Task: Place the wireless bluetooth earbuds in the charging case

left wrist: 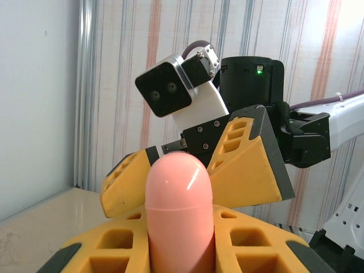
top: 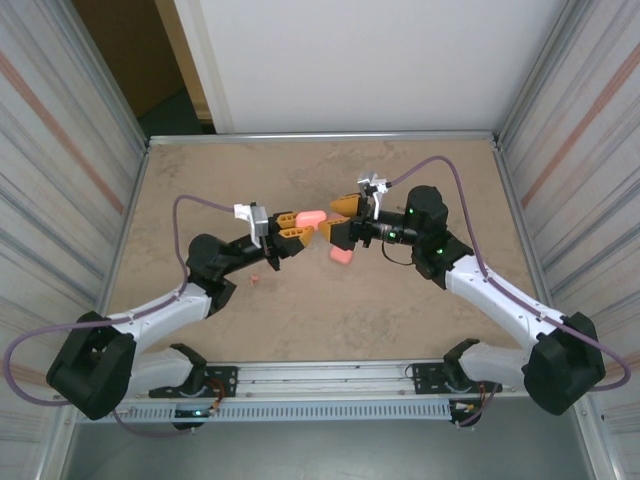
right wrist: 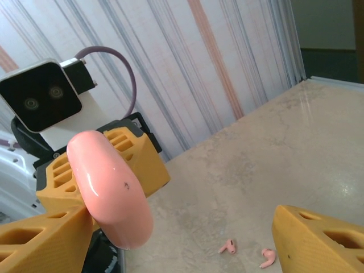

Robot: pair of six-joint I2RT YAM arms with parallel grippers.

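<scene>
The left jaws clamp the closed charging case [top: 310,217] at mid-frame of the top view. The right jaws stand wide, seemingly straddling its free end. Square them on the lid before closing. Two earbuds [right wrist: 228,245] lie on the worktop [right wrist: 273,170], low in the right wrist view.

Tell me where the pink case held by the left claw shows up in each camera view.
Top external: the pink case is near picture centre, above the table's middle.
Left wrist: the case stands upright at bottom centre, close to the lens.
Right wrist: the case is left of centre, tilted.
Shared landmark: the left claw, whose yellow fingers clamp the case in every view.
</scene>
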